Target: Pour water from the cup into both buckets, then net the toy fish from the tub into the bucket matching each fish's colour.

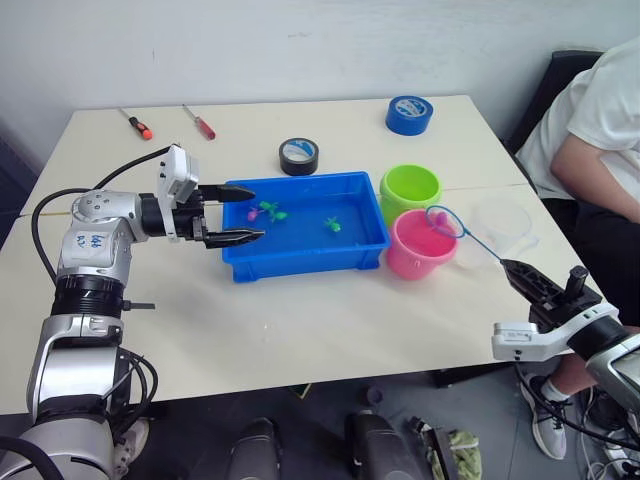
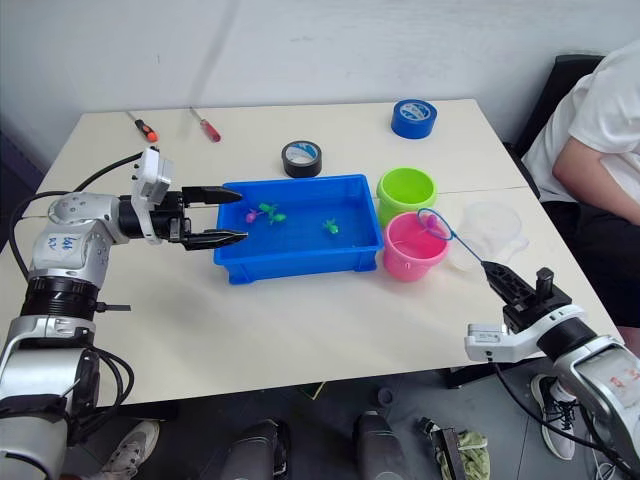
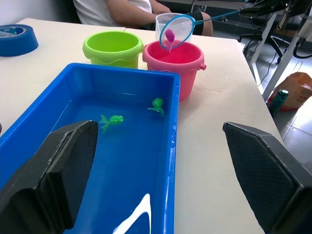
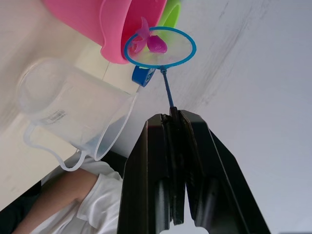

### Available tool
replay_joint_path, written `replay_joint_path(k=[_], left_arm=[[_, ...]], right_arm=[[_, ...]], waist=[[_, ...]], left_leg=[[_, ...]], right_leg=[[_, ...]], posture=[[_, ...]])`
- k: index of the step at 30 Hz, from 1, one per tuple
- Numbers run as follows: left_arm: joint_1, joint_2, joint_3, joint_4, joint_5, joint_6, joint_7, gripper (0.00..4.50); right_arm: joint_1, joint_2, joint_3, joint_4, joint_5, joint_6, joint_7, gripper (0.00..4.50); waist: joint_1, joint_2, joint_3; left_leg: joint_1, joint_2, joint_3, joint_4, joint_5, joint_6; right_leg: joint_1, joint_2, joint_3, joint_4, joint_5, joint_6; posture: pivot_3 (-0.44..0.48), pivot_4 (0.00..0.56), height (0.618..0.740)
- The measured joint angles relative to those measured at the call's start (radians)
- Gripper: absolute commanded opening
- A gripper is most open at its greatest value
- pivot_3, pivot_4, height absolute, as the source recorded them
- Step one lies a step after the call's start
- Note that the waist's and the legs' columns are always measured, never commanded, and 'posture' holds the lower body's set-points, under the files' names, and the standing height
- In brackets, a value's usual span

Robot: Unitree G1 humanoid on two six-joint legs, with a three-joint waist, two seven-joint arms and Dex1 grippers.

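The blue tub (image 1: 300, 263) sits mid-table holding water, two green toy fish (image 1: 332, 224) (image 3: 113, 119) and a pink one (image 1: 252, 213). My left gripper (image 1: 256, 213) hovers open over the tub's left end. Right of the tub stand the lime green bucket (image 1: 410, 188) and the pink bucket (image 1: 420, 248). My right gripper (image 1: 512, 268) is shut on the thin handle of a blue-rimmed net (image 1: 445, 221), held over the pink bucket's right rim. A pink fish (image 4: 156, 44) lies in the net. The clear cup (image 1: 505, 225) stands upright right of the buckets.
A black tape roll (image 1: 298, 156) lies behind the tub and a blue tape roll (image 1: 409, 114) at the back right. Two screwdrivers (image 1: 138, 123) (image 1: 199, 121) lie at the back left. A person (image 1: 590, 130) sits beside the table's right edge.
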State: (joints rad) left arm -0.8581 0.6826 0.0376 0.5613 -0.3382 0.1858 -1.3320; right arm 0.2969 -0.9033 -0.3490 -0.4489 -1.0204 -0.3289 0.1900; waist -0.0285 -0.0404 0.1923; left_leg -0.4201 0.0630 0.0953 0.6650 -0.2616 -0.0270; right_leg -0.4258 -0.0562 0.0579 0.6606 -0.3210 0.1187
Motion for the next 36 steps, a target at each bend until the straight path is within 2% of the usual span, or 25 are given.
replay_joint_path(k=[10, 15, 18, 20, 23, 26, 30, 32, 36], left_arm=[[0.000, 0.000, 0.000, -0.005, 0.000, 0.003, 0.002, 4.47], [0.009, 0.001, 0.005, -0.008, -0.002, 0.010, 0.011, 4.47], [0.017, 0.008, 0.028, -0.009, -0.010, 0.024, 0.030, 4.47], [0.022, 0.025, 0.055, -0.007, -0.012, 0.033, 0.057, 4.47], [0.034, 0.057, 0.092, 0.005, -0.009, 0.036, 0.108, 4.47], [0.049, 0.082, 0.114, 0.007, -0.002, 0.037, 0.154, 4.47], [0.135, 0.123, 0.151, 0.000, 0.008, 0.070, 0.224, 4.47], [0.163, 0.129, 0.166, -0.008, 0.006, 0.085, 0.243, 4.47], [0.263, 0.147, 0.222, -0.091, -0.003, 0.131, 0.304, 4.47]], right_arm=[[0.002, 0.052, 0.007, -0.026, -0.116, 0.005, -0.055, 0.00], [-0.021, 0.091, 0.009, -0.054, -0.055, 0.009, -0.041, 0.00], [-0.134, 0.092, 0.011, -0.089, 0.065, 0.034, 0.014, 0.00], [-0.269, 0.105, 0.041, -0.107, 0.184, 0.086, 0.095, 0.00], [-0.463, 0.135, 0.136, -0.099, 0.341, 0.175, 0.227, 0.00], [-0.564, 0.197, 0.225, -0.084, 0.466, 0.297, 0.348, 0.00], [-0.741, 0.368, 0.348, -0.042, 0.670, 0.693, 0.542, 0.00], [-0.785, 0.393, 0.380, -0.027, 0.725, 0.808, 0.581, 0.00], [-0.949, 0.547, 0.415, 0.052, 0.871, 1.128, 0.620, 0.00]], waist=[[0.000, 0.000, 0.000], [-0.002, 0.000, 0.000], [-0.008, 0.000, 0.000], [-0.012, 0.000, 0.000], [-0.021, 0.000, 0.000], [-0.020, 0.000, 0.000], [-0.024, -0.001, 0.000], [-0.023, -0.001, 0.000], [-0.029, -0.001, 0.000]], left_leg=[[0.000, 0.000, 0.000, 0.000, 0.000, -0.001], [0.000, 0.000, 0.000, 0.000, 0.001, -0.001], [0.001, 0.000, 0.000, 0.001, 0.001, -0.001], [0.004, 0.001, -0.001, 0.000, 0.002, -0.002], [0.016, 0.002, -0.002, -0.003, 0.001, -0.002], [0.017, 0.002, -0.003, -0.003, 0.001, -0.002], [0.016, 0.002, -0.002, -0.002, 0.000, -0.001], [0.015, 0.002, -0.003, -0.003, 0.000, -0.001], [0.015, 0.003, -0.002, -0.003, 0.000, -0.001]], right_leg=[[0.000, 0.000, 0.000, 0.000, 0.000, 0.000], [0.000, 0.000, 0.000, 0.002, 0.000, 0.000], [0.000, 0.000, 0.000, 0.003, 0.000, 0.000], [0.003, 0.001, 0.000, 0.003, 0.000, 0.000], [0.015, 0.001, -0.002, -0.001, -0.001, -0.001], [0.017, 0.001, -0.001, -0.001, -0.001, -0.002], [0.016, 0.000, -0.002, 0.001, -0.001, -0.002], [0.014, 0.000, -0.003, 0.001, -0.001, -0.002], [0.013, 0.000, -0.002, 0.003, -0.001, -0.002]], posture=[[0.000, 0.150, 0.731], [0.000, 0.150, 0.731], [0.000, 0.150, 0.731], [0.000, 0.150, 0.731], [0.000, 0.150, 0.731], [0.000, 0.150, 0.731], [0.000, 0.150, 0.731], [0.000, 0.150, 0.731], [0.000, 0.150, 0.731]])
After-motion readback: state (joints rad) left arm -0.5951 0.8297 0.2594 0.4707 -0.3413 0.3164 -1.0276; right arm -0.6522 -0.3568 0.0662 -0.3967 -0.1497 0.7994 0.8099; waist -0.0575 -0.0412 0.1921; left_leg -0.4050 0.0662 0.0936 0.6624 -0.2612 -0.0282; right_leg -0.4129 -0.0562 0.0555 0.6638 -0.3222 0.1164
